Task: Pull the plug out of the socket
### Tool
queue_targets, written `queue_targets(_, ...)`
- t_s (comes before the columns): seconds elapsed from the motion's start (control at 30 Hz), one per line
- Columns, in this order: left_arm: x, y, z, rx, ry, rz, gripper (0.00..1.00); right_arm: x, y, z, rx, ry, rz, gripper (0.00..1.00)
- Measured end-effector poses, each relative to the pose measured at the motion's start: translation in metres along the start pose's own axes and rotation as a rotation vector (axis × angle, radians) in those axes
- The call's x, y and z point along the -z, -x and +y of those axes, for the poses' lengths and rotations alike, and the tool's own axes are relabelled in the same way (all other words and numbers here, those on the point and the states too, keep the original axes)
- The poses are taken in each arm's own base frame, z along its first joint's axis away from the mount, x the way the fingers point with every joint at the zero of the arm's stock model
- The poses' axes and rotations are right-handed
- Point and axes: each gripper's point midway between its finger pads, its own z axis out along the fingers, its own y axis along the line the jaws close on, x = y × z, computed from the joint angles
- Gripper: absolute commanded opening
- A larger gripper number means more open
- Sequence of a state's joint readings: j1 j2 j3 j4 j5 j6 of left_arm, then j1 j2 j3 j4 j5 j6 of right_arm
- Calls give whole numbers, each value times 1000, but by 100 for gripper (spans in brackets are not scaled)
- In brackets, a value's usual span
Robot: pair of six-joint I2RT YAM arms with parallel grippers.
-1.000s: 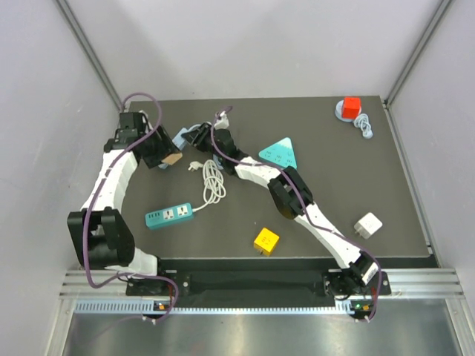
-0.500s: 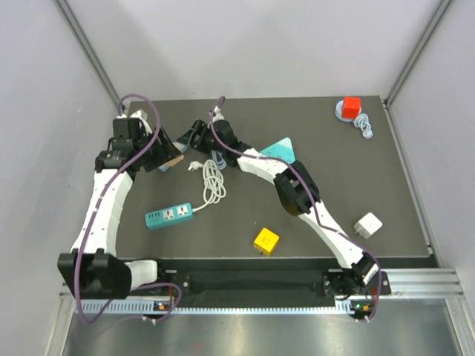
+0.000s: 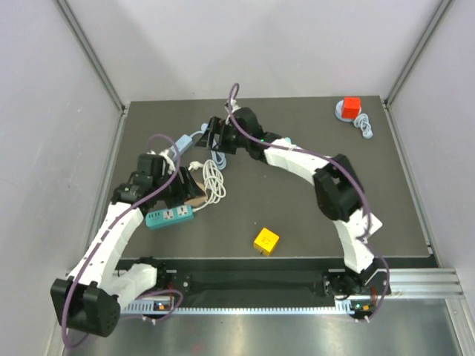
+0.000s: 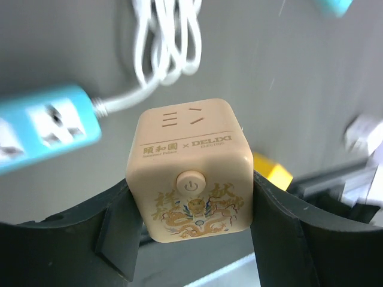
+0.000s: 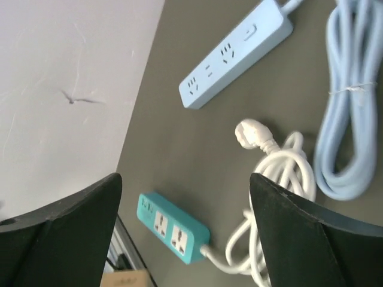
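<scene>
The left pincer [image 4: 194, 221] is clamped on the beige cube socket [image 4: 190, 161], held just above the teal power strip [image 3: 169, 216] (no plug shows in the faces I can see). It looks like hard, smooth plastic, probably light, and best squeezed on flat opposite sides. The right pincer [image 5: 185, 185] hangs spread and empty beyond the strip, over the blue strip's coiled cord [image 3: 214, 182], which could snag.

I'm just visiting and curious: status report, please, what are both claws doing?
Left gripper shut on beige cube socket. Right gripper open, empty, over blue cable. No plug showing in the cube's visible faces. White plug lies loose on table.
</scene>
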State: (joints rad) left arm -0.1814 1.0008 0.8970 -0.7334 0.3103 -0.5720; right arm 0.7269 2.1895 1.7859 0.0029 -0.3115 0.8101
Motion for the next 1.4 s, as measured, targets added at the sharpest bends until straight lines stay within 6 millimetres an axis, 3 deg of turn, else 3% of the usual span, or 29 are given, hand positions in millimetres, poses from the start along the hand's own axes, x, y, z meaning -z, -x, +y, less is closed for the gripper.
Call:
queue_targets(0.07, -13, -30, 4, 12, -6, 75, 0, 31, 5, 5, 42, -10, -17, 90)
queue_targets(0.2, -30, -70, 7, 30, -53, 117, 0, 103, 20, 10, 104, -22, -87, 91)
queue_targets(0.3, -44, -90, 6, 54, -102, 125, 0, 147, 15, -2, 117, -38, -122, 91)
queue_targets(0.37, -53, -102, 6, 66, -126, 135, 0, 159, 8, -15, 110, -59, -127, 91)
queue_targets(0.47, -64, -115, 4, 80, -157, 147, 0, 177, -23, -45, 86, -123, -90, 92)
queue_targets(0.53, -71, -117, -4, 89, -193, 140, 0, 188, -43, -61, 74, -158, -64, 93)
queue_targets(0.63, -79, -116, -17, 101, -259, 114, 0, 204, -57, -70, 76, -188, -55, 93)
queue_targets(0.73, -86, -118, -26, 124, -308, 105, 0, 221, -52, -64, 101, -182, -97, 93)
queue_targets(0.87, -101, -127, -24, 169, -324, 127, 0, 242, -41, -58, 129, -175, -181, 93)
queue_targets(1.03, -109, -135, -27, 192, -357, 144, 0, 252, -37, -63, 131, -187, -222, 93)
queue_targets(1.07, -109, -136, -27, 193, -362, 146, 3, 253, -38, -66, 128, -194, -220, 93)
queue_targets(1.1, -109, -136, -28, 191, -367, 146, 20, 252, -40, -69, 125, -200, -217, 93)
queue_targets(1.17, -109, -137, -27, 187, -367, 148, 35, 252, -44, -74, 119, -208, -208, 93)
queue_targets(1.2, -109, -137, -27, 183, -367, 150, 47, 252, -46, -77, 116, -213, -204, 93)
queue_targets(1.37, -103, -141, -22, 143, -349, 153, 75, 251, -56, -85, 104, -227, -187, 93)
queue_targets(1.4, -101, -141, -20, 133, -339, 153, 77, 251, -57, -86, 103, -227, -187, 93)
